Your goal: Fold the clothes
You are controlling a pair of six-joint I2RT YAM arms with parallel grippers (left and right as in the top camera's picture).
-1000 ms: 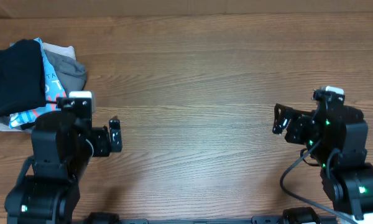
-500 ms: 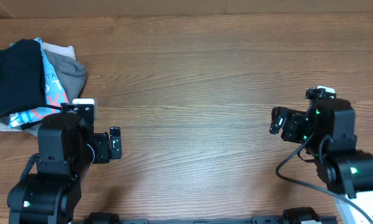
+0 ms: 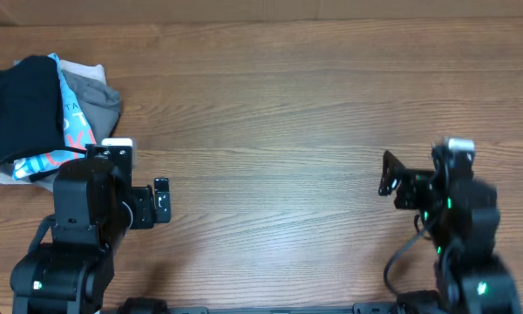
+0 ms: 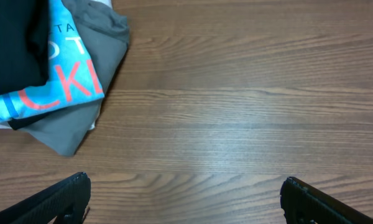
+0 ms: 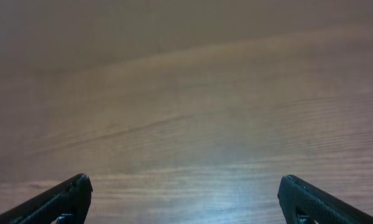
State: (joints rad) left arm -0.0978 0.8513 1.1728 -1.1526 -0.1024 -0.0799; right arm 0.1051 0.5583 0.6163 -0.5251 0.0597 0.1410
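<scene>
Lying in a loose stack at the table's far left corner, the clothes (image 3: 44,109) are already folded — a black garment (image 3: 17,100) on top, a bright blue printed shirt (image 4: 68,90) under it, and a grey garment (image 4: 102,50) beneath that, sticking out toward the middle. All of it looks soft and light, with no stiffness to speak of. I judge it will sag, drag and bunch rather than move as one piece, and lifting one layer may pull its neighbours along. The grey edge nearest me seems the easiest place to pinch, though a hem or shoulder seam would serve better for spreading a piece flat. My left claw (image 4: 185,186) hangs near the stack, fingers spread wide, holding nothing. My right claw (image 5: 183,183) is well apart from it, over the bare wooden table (image 3: 279,96) — likewise gaping and empty.
</scene>
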